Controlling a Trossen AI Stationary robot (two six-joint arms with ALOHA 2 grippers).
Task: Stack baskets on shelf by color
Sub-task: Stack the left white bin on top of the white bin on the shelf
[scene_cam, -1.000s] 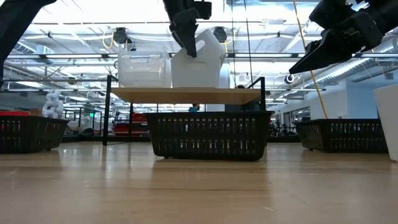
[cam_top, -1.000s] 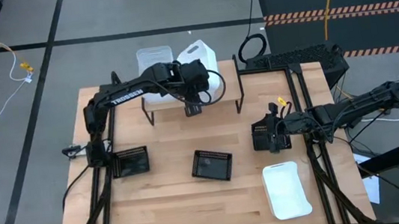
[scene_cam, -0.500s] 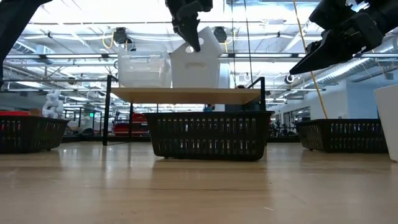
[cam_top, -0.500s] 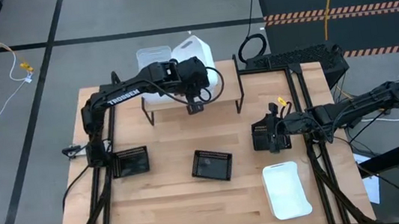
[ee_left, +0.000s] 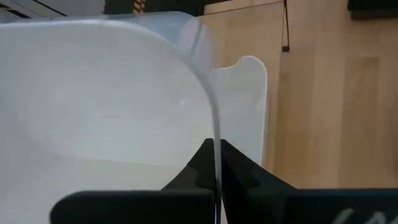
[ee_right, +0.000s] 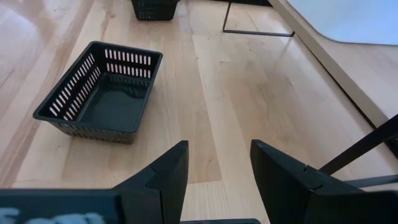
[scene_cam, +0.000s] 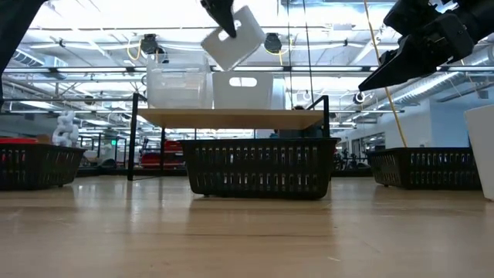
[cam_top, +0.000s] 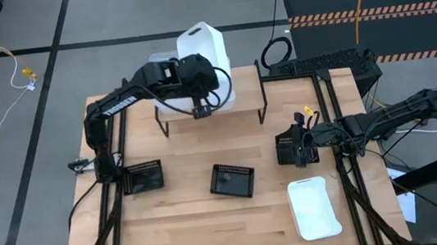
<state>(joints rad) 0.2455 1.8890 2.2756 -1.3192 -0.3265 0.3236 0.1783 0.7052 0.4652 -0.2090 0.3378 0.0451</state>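
Above shelf [scene_cam: 231,117]: white basket [scene_cam: 234,37] wall pinched between left fingers [ee_left: 199,171].

White, clear and black baskets, light wood worktop [cam_top: 190,233].
Lifted basket [cam_top: 204,46] opaque white; shelf basket [scene_cam: 179,87] clear; three perforated baskets [cam_top: 232,180] black; shelf [scene_cam: 231,117] light wood, black legs.

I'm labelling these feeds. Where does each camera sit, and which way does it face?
High: overhead, straight down; both arms, shelf.
Low: table height, level across; left pincer lifting a white basket.
Left wrist: along shut fingers pinching that basket's wall.
Right wrist: past open fingers at a black basket.
High and low share the lifted basket.
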